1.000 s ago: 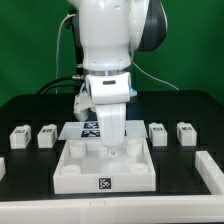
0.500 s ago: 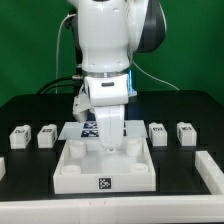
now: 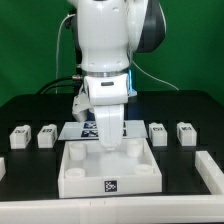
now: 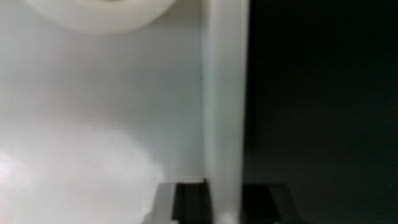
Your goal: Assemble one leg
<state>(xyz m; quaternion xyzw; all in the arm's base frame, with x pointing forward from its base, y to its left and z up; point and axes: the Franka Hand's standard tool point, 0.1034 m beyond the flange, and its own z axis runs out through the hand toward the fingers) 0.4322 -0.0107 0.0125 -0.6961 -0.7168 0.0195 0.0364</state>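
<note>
Exterior view: 4 legs [image 3: 46, 134] and the tabletop [image 3: 75, 176] each bear marker tags [image 3: 110, 185].

White square tabletop [image 3: 85, 180] on black table [image 3: 30, 165]; round sockets at corners; marker tag [image 3: 110, 185] on front wall. Marker board [image 3: 88, 128] just behind tabletop. Green wall [image 3: 30, 40] at back. White block [image 3: 212, 170] at exterior view's right edge.

The hand [image 3: 108, 143] hides the middle of the marker board [image 3: 80, 128].
</note>
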